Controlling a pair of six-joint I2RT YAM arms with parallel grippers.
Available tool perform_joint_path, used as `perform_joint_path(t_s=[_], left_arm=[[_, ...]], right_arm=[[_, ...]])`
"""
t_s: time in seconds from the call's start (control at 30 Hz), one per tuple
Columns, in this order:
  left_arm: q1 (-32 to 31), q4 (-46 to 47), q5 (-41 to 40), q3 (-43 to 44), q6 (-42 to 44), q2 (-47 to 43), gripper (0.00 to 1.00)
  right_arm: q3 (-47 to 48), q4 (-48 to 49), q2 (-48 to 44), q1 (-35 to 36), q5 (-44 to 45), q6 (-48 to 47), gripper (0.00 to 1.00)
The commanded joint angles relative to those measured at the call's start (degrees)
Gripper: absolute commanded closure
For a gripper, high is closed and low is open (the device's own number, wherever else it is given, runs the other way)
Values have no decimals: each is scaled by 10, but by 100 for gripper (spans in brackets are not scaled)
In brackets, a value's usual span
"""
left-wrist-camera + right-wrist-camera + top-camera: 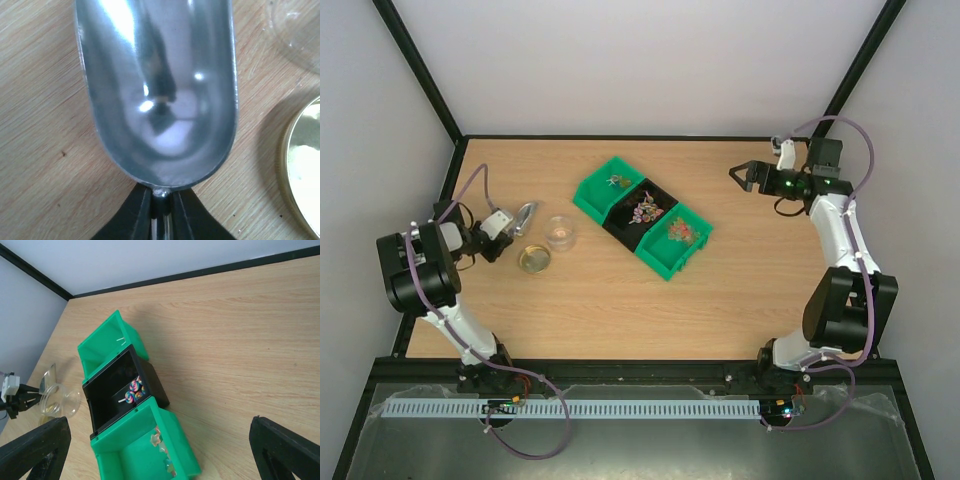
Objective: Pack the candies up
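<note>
Left hand (161, 200) clasps scoop (160, 90); right hand (740, 178) spread wide; candies (134, 390) in bins (100, 347)

Top cam sits high behind the arm bases, looking down over the table (740, 300). Left wrist cam is jammed right up against the metal scoop (160, 100), facing the wood. Right wrist cam hangs further back, looking past the right gripper (159, 424) at the bins (107, 390) and jar (60, 400), both of which the top view catches too.
</note>
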Motion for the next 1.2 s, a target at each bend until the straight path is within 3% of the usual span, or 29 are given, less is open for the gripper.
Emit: perform_joint_path(t_s=[0.0,0.07,0.3,0.4,0.5,0.63,0.83,1.07,1.17], left_arm=[[11,-25,-15,13,-3,-5,93],[12,-30,-13,25,-16,-17,98],[2,-56,6,90,-98,-78,98],[-27,-39,-24,98,-145,-126,98],[-65,-30,-52,102,-167,-175,98],[-141,-70,-84,124,-150,-222,98],[-298,-122,-137,124,-98,-284,98],[-484,-173,-230,127,-91,-289,98],[-535,-168,-266,128,-101,-279,98]], right_arm=[[-17,13,-32,17,18,29,1],[-20,18,-34,26,25,38,1],[-30,35,-36,54,47,80,1],[-24,40,-33,76,104,117,1],[-11,32,-25,91,93,122,1],[2,21,-14,101,20,134,1],[39,-55,18,145,4,149,5],[81,-127,49,189,-11,137,12],[83,-135,48,215,-12,134,15]])
